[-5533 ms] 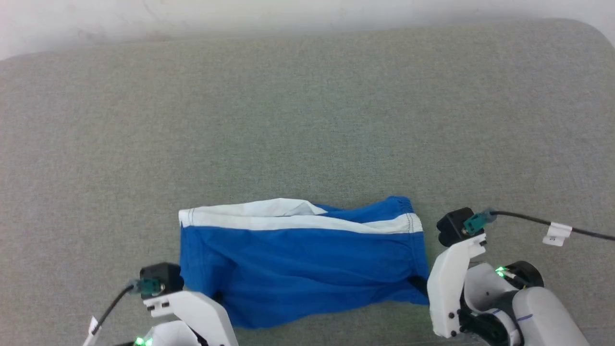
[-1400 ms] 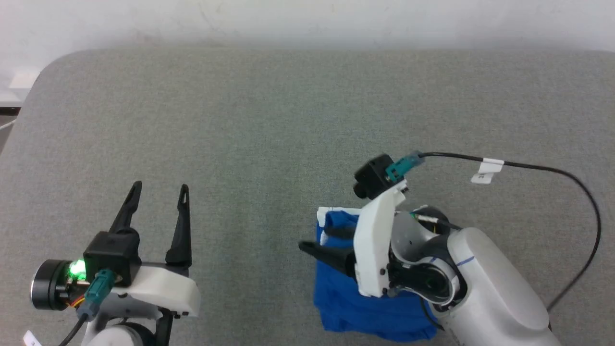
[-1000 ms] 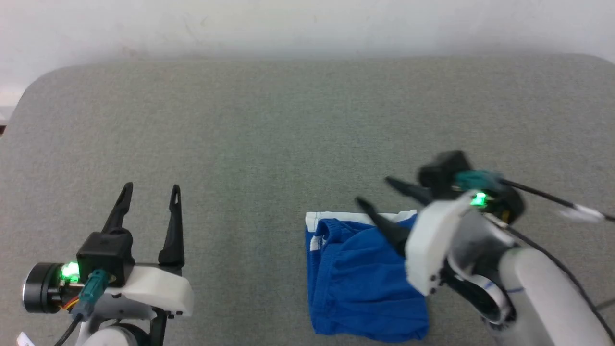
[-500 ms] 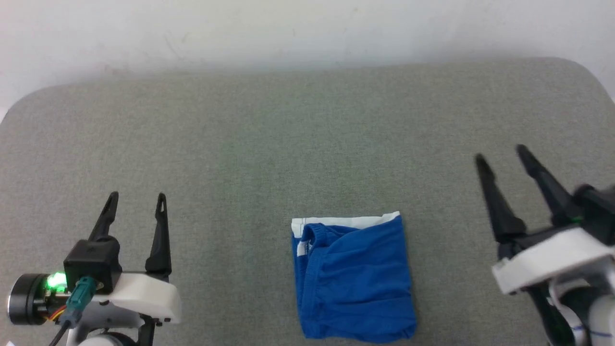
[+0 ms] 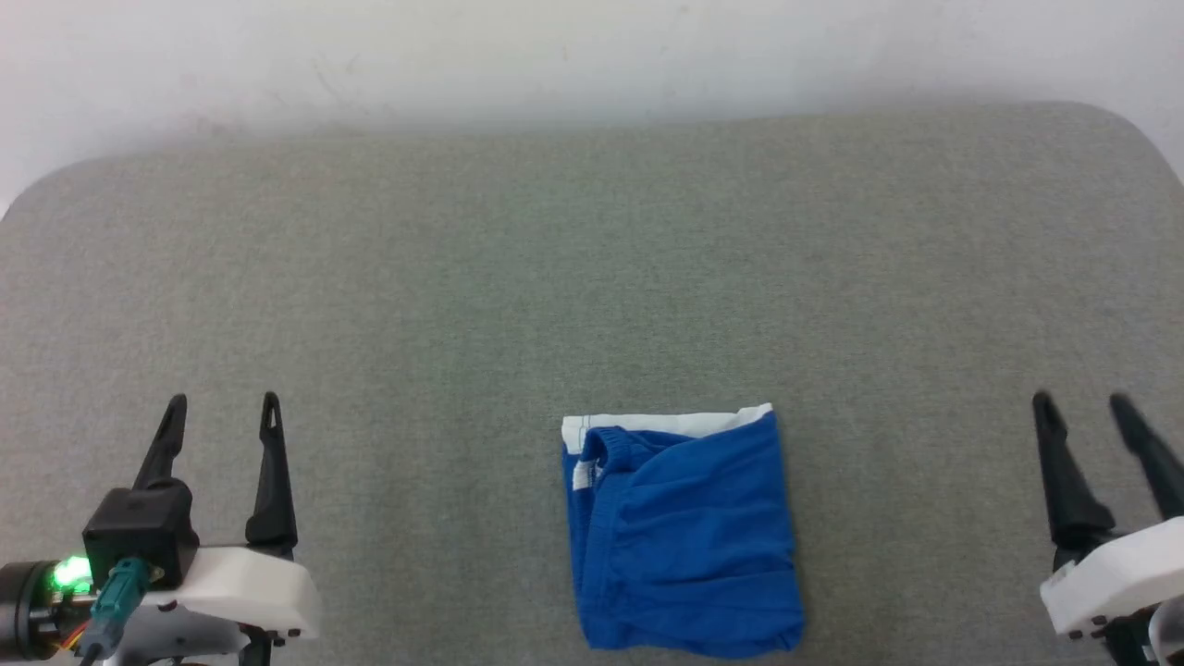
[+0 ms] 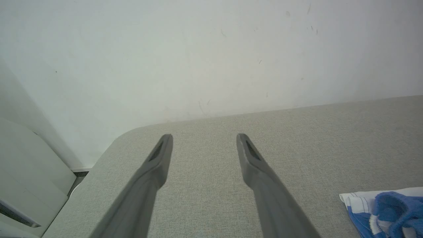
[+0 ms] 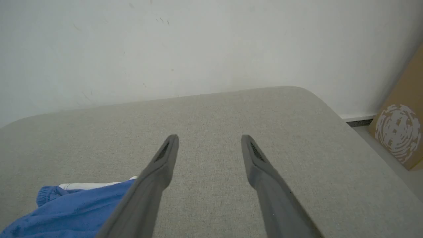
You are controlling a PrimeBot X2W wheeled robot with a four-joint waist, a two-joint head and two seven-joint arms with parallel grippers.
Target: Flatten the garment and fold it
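We see the garment (image 5: 683, 536) lying folded into a compact blue rectangle on the grey table (image 5: 592, 277), with a white stripe along its far edge. Our left end effector (image 5: 223, 401) and right end effector (image 5: 1080, 401) hover well apart from it on either side, both spread wide and holding nothing.

The garment (image 5: 684, 541), royal-blue shorts folded into a compact rectangle, white stripe along its far edge.

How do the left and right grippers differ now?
The left gripper sits left of the shorts, the right gripper right of them. The left gripper shows a green light; the right gripper's body is cut off by the picture's edge. Both are open, empty, apart from the shorts.
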